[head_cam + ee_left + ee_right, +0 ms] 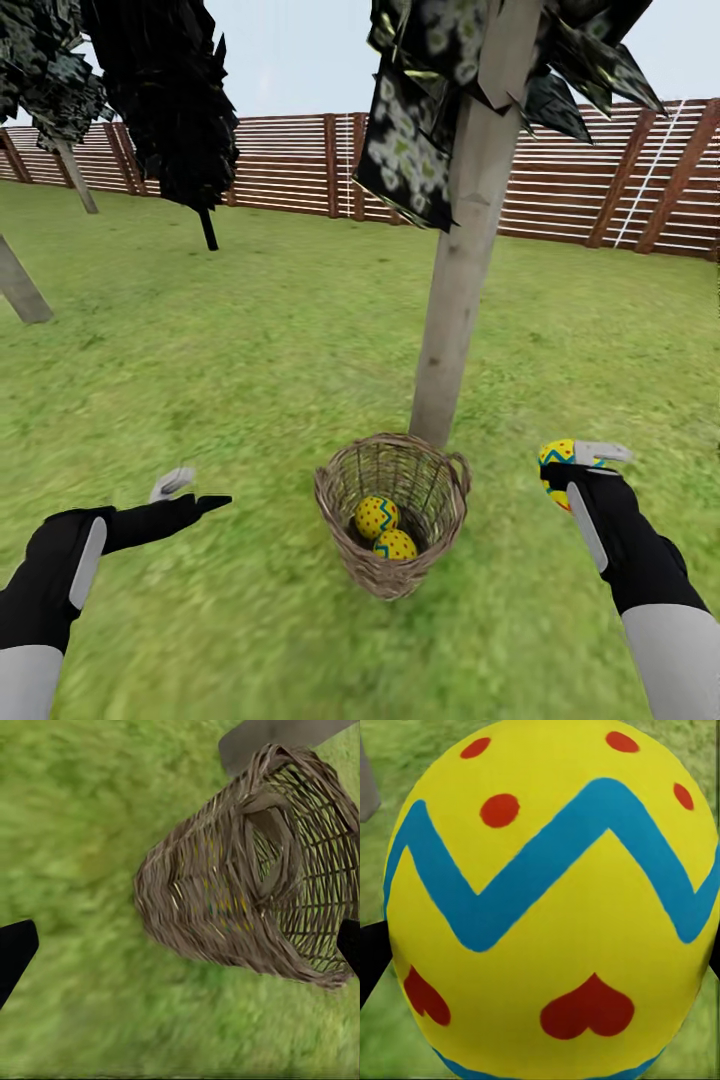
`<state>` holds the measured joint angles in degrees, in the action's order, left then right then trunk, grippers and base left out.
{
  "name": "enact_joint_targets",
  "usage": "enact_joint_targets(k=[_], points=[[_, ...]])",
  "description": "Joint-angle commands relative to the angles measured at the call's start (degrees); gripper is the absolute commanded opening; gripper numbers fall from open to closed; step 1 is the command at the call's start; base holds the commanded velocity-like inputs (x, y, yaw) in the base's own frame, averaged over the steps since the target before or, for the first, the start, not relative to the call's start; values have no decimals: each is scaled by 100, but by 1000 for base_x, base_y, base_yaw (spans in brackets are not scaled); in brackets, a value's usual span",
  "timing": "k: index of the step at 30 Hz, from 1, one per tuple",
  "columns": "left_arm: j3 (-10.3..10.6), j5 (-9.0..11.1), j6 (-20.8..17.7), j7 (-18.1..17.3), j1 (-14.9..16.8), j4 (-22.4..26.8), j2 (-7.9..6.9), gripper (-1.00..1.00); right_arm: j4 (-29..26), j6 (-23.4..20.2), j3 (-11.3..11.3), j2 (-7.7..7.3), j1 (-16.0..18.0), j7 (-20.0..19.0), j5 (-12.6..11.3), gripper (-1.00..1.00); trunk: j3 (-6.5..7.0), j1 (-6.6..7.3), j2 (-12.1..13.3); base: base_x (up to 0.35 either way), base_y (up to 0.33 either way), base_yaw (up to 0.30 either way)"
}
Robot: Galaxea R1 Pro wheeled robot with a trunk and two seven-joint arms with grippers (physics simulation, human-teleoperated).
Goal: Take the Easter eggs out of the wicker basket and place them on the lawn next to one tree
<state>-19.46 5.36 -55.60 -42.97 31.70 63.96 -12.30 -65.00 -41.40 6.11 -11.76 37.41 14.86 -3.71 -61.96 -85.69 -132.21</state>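
Observation:
The wicker basket (394,512) stands on the lawn (250,330) right at the foot of a pale-trunked tree (462,262). Two yellow Easter eggs (376,516) (395,545) lie inside it. My right gripper (580,470) is shut on a third yellow egg (556,462) with a blue zigzag, held just right of the basket; that egg (547,900) fills the right wrist view. My left gripper (190,492) hangs open and empty to the left of the basket. In the left wrist view the basket (247,877) lies ahead between the dark fingertips (15,952).
A brown slatted fence (300,165) rings the garden at the back. A black-foliaged tree (165,100) and further pale trunks (20,285) (78,178) stand at the left. Open grass stretches around the basket on both sides.

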Motion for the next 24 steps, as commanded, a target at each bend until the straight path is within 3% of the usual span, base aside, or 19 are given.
enact_joint_targets(k=[1, 8, 10, 13, 15, 19, 22, 24], points=[[-5, 44, -48, 15, 3, 2, 0, 100, -4, -18, -6, -2, 3, 53, -43, -100, -5, 5, -2, -332, -139, 0], [-5, 44, -39, 8, 3, 2, -10, 100, 8, -5, -21, 48, 3, 126, -8, -100, 2, 5, -2, -248, -249, 124], [-5, 44, -39, 2, 3, 2, -9, 100, 104, 21, -34, 252, 3, 147, 83, -100, 6, 5, -2, -135, -317, 283], [-5, 44, -39, -9, 3, 2, -9, 100, 797, 802, -427, 325, 3, 148, 181, -100, 7, 5, -2, -32, -341, 290], [-5, 44, -39, -10, 3, 2, -9, 100, 1212, 1329, -572, 331, 3, 148, 192, -100, 7, 5, -2, -4, -348, 293], [-5, 44, -39, -16, 3, 5, -26, 100, 1829, 1598, -610, 326, 55, 148, 187, -100, 7, 5, -2, 0, -349, 293], [-9, 44, -42, -53, 3, 10, -41, 100, 3031, 2318, -611, 324, 388, 149, 193, -100, 7, 5, -2, 0, -349, 294], [-10, 44, -41, -367, 3, 9, -50, 100, 3776, 2674, -611, 320, 679, 154, 202, -100, 7, 5, -2, 0, -350, 294]])
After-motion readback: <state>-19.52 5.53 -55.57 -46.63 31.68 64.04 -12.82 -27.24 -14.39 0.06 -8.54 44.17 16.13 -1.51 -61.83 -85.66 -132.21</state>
